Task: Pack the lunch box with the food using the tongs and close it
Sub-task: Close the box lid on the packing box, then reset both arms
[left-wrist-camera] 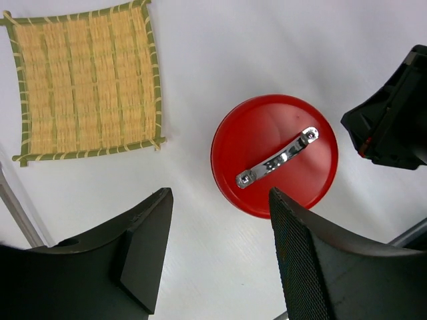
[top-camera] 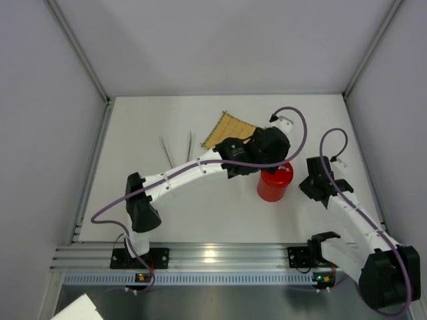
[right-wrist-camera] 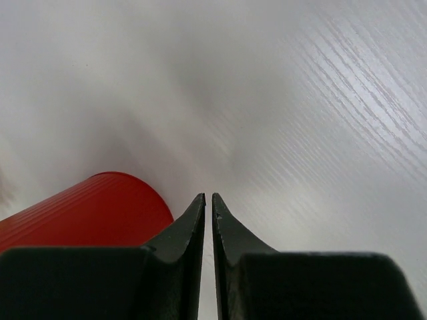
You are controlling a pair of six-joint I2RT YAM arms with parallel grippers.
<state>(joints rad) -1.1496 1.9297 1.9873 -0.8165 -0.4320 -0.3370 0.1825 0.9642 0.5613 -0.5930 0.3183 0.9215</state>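
Left gripper [left-wrist-camera: 220, 197] spread over lunch box [left-wrist-camera: 280, 130]; right gripper [right-wrist-camera: 207, 198] seemingly closed.

My left arm over the red lunch box

My left arm [top-camera: 193, 172] stretches across the worktop [top-camera: 200, 213], its wrist hanging over the upright lunch box [top-camera: 273, 188], right of centre. My right arm [top-camera: 353, 220] sits just beside the box, toward the right edge. The tongs [top-camera: 167, 151] lie left of the yellow mat [top-camera: 229, 127] near the far edge, apart from it.
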